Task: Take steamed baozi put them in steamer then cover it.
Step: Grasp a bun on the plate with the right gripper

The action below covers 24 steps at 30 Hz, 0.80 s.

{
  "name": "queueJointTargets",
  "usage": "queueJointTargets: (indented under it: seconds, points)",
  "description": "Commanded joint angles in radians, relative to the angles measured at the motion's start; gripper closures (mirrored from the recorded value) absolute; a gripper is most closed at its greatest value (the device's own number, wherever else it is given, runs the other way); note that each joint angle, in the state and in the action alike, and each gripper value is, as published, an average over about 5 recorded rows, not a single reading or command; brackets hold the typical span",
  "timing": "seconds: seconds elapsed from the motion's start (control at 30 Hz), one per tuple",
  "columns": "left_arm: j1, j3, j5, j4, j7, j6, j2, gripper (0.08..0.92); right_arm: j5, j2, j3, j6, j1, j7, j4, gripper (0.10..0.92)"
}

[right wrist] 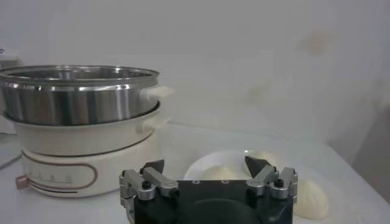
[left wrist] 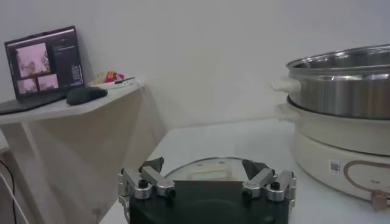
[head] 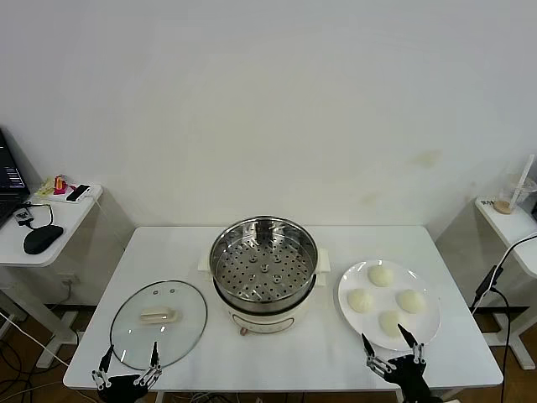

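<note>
While four buns [head: 385,299] wait on the plate [head: 348,285] at three o'clock of the steamer [head: 263,267], the right gripper [head: 388,340], fingers spread, stays clear of them; the left gripper [head: 128,358] is also spread.

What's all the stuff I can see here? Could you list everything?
Baozi: four, off-white, on the plate.
Plate: one, white, right of the steamer.
Steamer: one, steel on cream base, table centre, empty.
Cover: one, clear glass, flat on the table left of the steamer.
Table: one, white.
Side desks: two, white; the left one holds a laptop and mouse.
Left tool: black, open, near the cover.
Right tool: black, open, at the plate's edge.
</note>
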Motion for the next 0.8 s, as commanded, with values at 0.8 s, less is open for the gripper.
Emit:
queueJointTargets:
  seconds: [0.8]
  points:
    - [0.012, -0.069, 0.115, -0.082, 0.097, 0.034, -0.026, 0.177, -0.637, -0.695, -0.292, -0.263, 0.912, -0.628, -0.461, 0.203]
